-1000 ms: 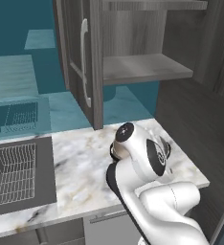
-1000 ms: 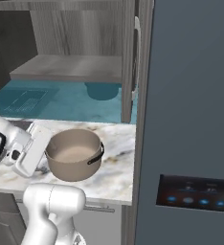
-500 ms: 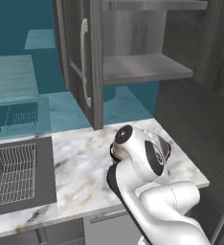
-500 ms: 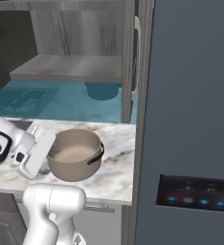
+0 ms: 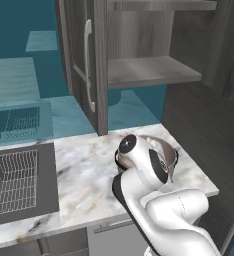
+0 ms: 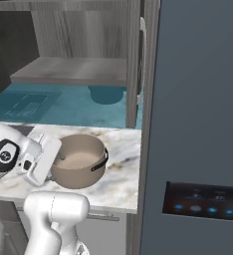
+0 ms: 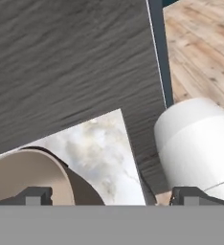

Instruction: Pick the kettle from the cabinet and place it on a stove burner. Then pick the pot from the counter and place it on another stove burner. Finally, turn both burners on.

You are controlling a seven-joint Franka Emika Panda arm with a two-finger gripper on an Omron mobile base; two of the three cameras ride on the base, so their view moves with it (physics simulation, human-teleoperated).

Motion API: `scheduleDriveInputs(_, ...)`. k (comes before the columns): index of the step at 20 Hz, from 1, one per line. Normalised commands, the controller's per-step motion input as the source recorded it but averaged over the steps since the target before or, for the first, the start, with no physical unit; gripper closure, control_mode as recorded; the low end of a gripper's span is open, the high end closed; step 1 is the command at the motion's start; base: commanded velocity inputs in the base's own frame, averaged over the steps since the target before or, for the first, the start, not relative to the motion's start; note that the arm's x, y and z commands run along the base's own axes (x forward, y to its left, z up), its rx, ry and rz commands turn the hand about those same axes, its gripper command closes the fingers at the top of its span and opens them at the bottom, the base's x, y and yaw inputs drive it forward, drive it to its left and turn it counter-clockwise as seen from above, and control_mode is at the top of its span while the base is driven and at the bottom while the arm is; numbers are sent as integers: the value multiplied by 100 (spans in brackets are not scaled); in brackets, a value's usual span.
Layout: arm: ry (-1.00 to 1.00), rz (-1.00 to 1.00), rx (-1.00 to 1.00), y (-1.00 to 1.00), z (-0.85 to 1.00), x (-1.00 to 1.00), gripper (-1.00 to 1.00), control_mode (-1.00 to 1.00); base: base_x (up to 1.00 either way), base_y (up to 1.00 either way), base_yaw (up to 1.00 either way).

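Note:
The tan pot [image 6: 81,160] with its cream inside and dark side handles stands on the marble counter [image 6: 122,162]. My gripper [image 6: 53,162] sits right at the pot's left side, the white hand tilted toward it. In the hand view my gripper [image 7: 111,196] is open, its tips wide apart, with the pot [image 7: 23,174] rim at the lower left by one tip. From the left base, the arm hides most of the pot [image 5: 165,152]. The cabinet [image 5: 149,70] stands open with a bare grey shelf. The kettle and the stove burners are out of view.
The open cabinet door [image 5: 81,65] with its silver bar handle hangs over the counter [image 5: 84,170]. A dark sink [image 5: 16,180] with a wire rack lies to the left. A tall dark panel [image 6: 198,99] with blue lights closes off the right side.
The hand has shifted closer to the pot. The jaws stay open, and the pot has not moved.

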Motion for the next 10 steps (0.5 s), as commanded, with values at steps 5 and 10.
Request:
scheduleDriveInputs(5, -1, 3, 0, 0, -27, 16, -100, -100, 0, 0, 0)
scheduleDriveInputs(10, 0, 2, 0, 0, -24, 20, -100, -100, 0, 0, 0)
